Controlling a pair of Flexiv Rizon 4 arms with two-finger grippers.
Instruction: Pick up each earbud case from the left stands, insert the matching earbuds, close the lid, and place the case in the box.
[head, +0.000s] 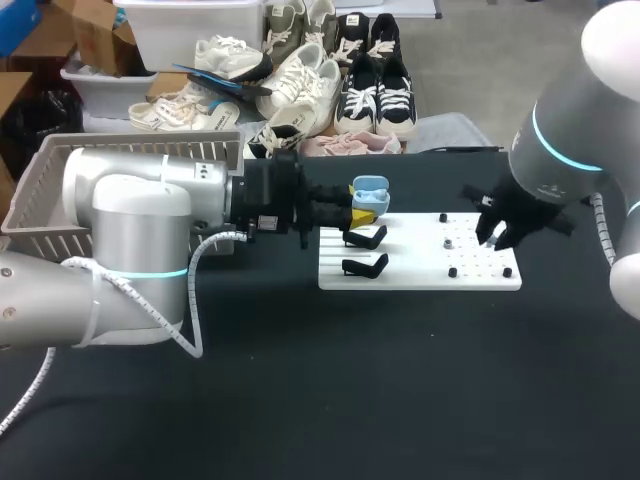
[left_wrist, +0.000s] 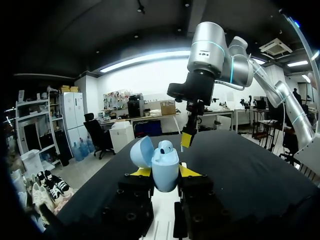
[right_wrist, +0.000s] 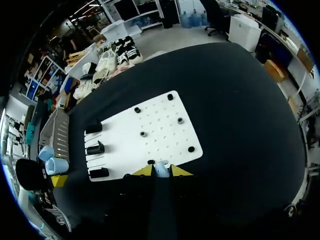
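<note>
My left gripper (head: 364, 211) is shut on a light blue earbud case (head: 370, 190), held above the left end of the white board (head: 420, 270). In the left wrist view the case (left_wrist: 165, 169) stands upright between the yellow fingertips (left_wrist: 142, 172) with its lid (left_wrist: 142, 151) swung open and one earbud (left_wrist: 166, 146) seated inside. My right gripper (right_wrist: 161, 171) is shut on a small pale earbud (right_wrist: 161, 168), hovering over the board's (right_wrist: 150, 127) near edge. From the left wrist it shows as my right gripper (left_wrist: 187, 139), just beyond the case.
Three black stands (right_wrist: 95, 148) line the board's left end, two of them visible as stands (head: 365, 238) in the head view. Several black pegs (right_wrist: 180, 120) dot the board. A grey basket (head: 40, 175) sits at the far left behind my left arm.
</note>
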